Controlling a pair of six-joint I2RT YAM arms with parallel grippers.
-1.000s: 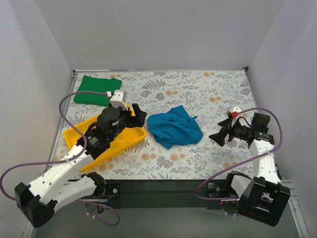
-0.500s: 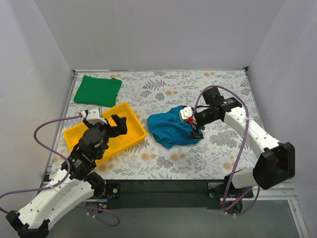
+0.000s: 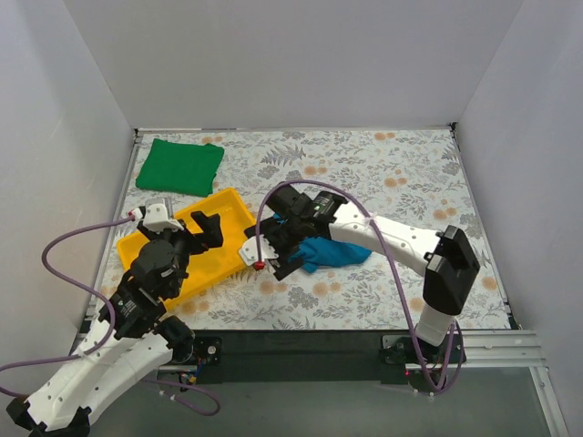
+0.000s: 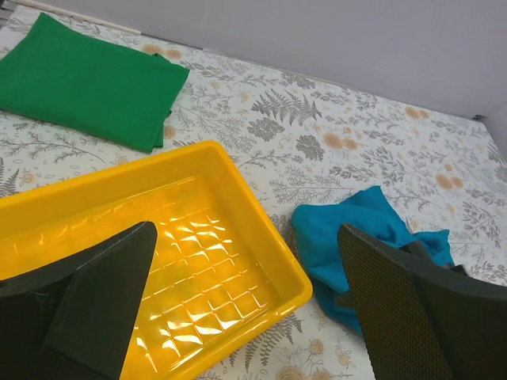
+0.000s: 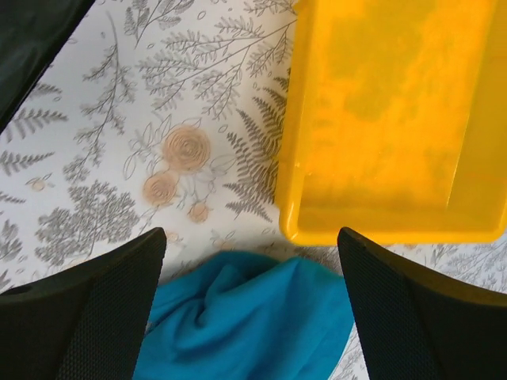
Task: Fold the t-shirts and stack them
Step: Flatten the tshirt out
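The teal-blue t-shirt point(image 3: 335, 252) lies crumpled mid-table, its left part hidden under my right arm. It also shows in the left wrist view point(image 4: 360, 233) and the right wrist view point(image 5: 253, 321). The green t-shirt point(image 3: 179, 167) lies folded flat at the back left, and shows in the left wrist view too point(image 4: 87, 79). My right gripper point(image 3: 272, 259) point(image 5: 252, 237) is open and empty, above the teal shirt's left edge, next to the tray. My left gripper point(image 3: 208, 229) point(image 4: 245, 237) is open and empty above the tray.
A yellow plastic tray point(image 3: 232, 197) sits at the left between the two shirts, seen also in both wrist views point(image 4: 261, 229) point(image 5: 396, 119). White walls close the table on three sides. The right arm reaches across the middle of the table.
My right arm has swung from the right side across the teal shirt to its left edge by the tray. My left arm has drawn back towards the near left.
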